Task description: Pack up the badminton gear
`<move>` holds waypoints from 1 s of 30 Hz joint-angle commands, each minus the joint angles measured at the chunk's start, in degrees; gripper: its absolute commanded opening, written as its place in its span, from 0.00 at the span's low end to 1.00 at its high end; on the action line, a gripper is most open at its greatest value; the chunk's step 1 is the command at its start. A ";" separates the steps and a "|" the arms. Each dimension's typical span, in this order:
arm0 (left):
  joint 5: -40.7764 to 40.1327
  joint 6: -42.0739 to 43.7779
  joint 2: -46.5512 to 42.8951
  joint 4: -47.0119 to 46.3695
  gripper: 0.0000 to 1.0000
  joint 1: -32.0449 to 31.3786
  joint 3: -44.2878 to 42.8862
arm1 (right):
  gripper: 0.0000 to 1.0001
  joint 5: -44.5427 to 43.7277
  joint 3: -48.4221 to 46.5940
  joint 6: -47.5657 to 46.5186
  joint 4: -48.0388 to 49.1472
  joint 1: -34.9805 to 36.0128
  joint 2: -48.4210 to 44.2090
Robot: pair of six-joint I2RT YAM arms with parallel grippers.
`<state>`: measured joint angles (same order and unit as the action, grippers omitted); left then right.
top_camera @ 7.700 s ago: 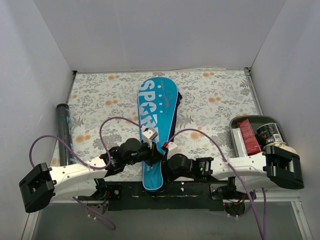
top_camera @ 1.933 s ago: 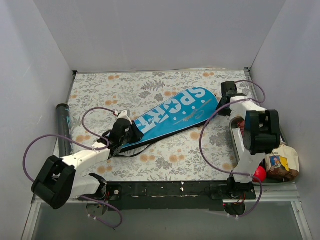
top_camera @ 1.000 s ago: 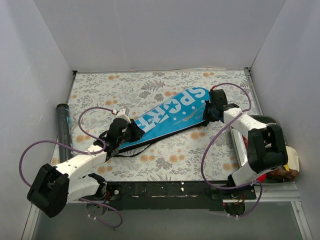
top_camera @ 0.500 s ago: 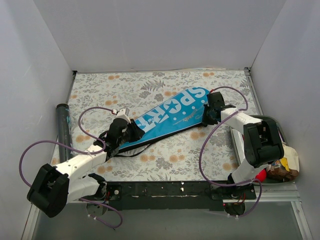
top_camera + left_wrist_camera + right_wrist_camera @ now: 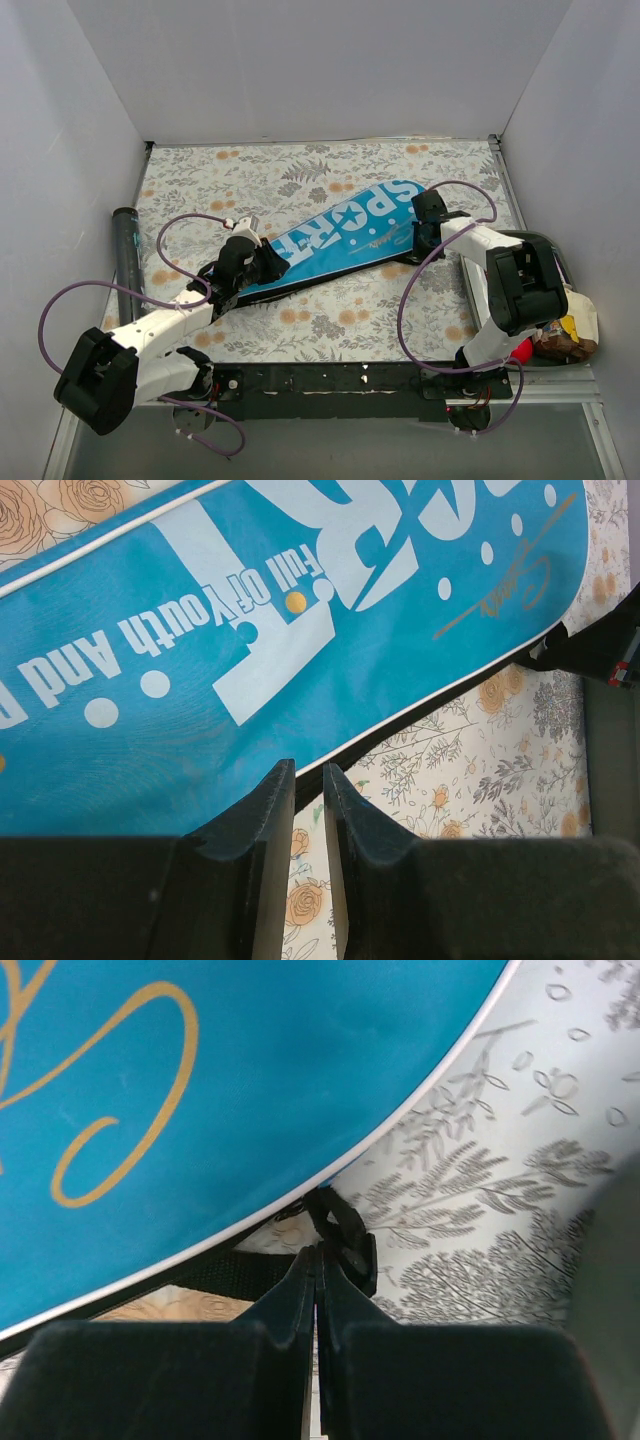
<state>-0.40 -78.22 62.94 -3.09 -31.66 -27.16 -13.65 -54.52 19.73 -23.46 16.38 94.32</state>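
Observation:
The long blue "SPORT" cover (image 5: 340, 235) lies slantwise on the floral cloth, narrow end near left and wide end far right. My left gripper (image 5: 262, 262) is at the narrow end. In the left wrist view its jaws (image 5: 307, 772) are slightly open at the cover's (image 5: 250, 630) white-piped edge. My right gripper (image 5: 425, 218) is at the wide end. In the right wrist view it (image 5: 317, 1250) is shut on a black pull tab (image 5: 345, 1235) at the cover's (image 5: 200, 1090) rim. The black tube (image 5: 127, 262) lies along the left wall. No rackets or shuttlecocks show.
A metal tray (image 5: 530, 237) stands at the right wall, mostly hidden by the right arm. A red ball (image 5: 519, 349) and food packets (image 5: 565, 335) lie near its front end. White walls close in the cloth on three sides. Purple cables loop over both arms.
The cover went from lying lengthwise to lying slantwise. In the last half second its wide end shifted right and nearer with the right gripper. The left gripper stayed put.

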 commanded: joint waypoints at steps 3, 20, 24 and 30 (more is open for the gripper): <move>0.32 0.87 -0.89 -0.95 0.18 0.19 -0.35 | 0.01 -14.11 -0.67 -0.04 -8.70 0.05 -2.65; 2.42 1.40 0.26 -1.74 0.18 0.19 -0.79 | 0.35 -17.20 -0.94 1.10 -9.50 0.05 0.07; 2.78 1.40 0.87 -2.00 0.18 0.19 -1.23 | 0.35 -17.64 -0.94 1.63 -9.14 0.05 0.95; 3.13 1.57 0.96 -2.44 0.18 0.19 -0.62 | 0.37 -21.86 -0.50 1.46 -9.76 0.05 1.83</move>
<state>2.09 -77.54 64.31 -4.34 -31.66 -27.14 -30.96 -54.54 20.99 -31.68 16.60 95.37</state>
